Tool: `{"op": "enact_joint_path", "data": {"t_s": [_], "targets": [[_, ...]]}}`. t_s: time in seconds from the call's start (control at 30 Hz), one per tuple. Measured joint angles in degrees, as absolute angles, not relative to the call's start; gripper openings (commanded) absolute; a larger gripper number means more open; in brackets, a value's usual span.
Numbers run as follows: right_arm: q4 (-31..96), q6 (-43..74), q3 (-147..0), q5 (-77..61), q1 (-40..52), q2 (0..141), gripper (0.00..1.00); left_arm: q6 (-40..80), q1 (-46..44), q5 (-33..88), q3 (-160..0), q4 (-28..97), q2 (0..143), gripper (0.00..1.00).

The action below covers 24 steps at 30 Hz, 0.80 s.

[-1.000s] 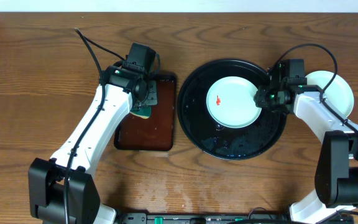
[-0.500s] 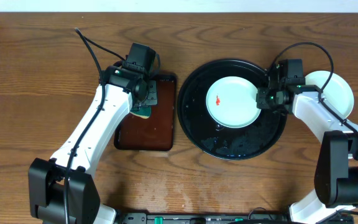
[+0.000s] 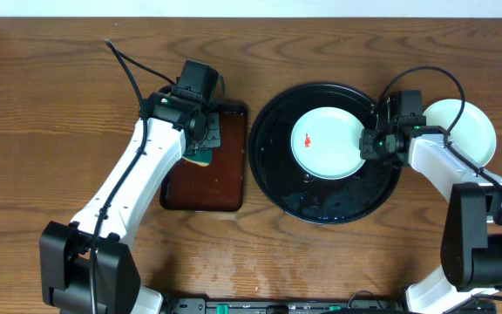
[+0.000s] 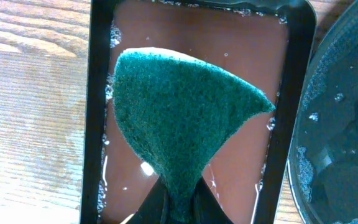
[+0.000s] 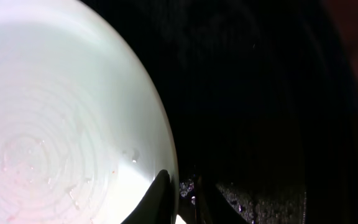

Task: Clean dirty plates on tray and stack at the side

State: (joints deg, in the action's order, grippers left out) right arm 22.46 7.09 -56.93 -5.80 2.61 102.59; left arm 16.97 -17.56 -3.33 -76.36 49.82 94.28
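A pale mint-white plate (image 3: 325,143) with a small red smear lies in the large round black tray (image 3: 329,202). My right gripper (image 3: 369,142) is closing on this plate's right rim; in the right wrist view the fingers (image 5: 182,196) straddle the rim of the plate (image 5: 61,124), one above and one below. A second pale plate (image 3: 473,126) lies on the table right of the tray, partly under my right arm. My left gripper (image 3: 200,146) is shut on a green sponge (image 4: 179,118) and holds it over the dark-brown rectangular tray (image 4: 191,37). A third plate is not in view.
The brown tray (image 3: 207,187) holds a film of water. The black tray is wet, with droplets on its rim (image 4: 328,124). The two trays stand close side by side. A black cable (image 3: 129,65) lies at the back left.
My right gripper has moved down slightly. The left arm and sponge have not moved.
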Motion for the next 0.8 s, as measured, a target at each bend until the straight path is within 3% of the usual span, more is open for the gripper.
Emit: {"op": "enact_joint_path", "data": {"t_s": [0.07,0.8], "targets": [[22.41,6.94,-56.84,-6.02,2.61,102.59,0.01,16.97,-17.56,-3.33,-76.36,49.82,94.28,0.08],[24.47,9.91,-56.84,-13.39,2.61,102.59,0.01,16.97,-17.56,-2.31,-76.36,48.93,94.28,0.08]]}}
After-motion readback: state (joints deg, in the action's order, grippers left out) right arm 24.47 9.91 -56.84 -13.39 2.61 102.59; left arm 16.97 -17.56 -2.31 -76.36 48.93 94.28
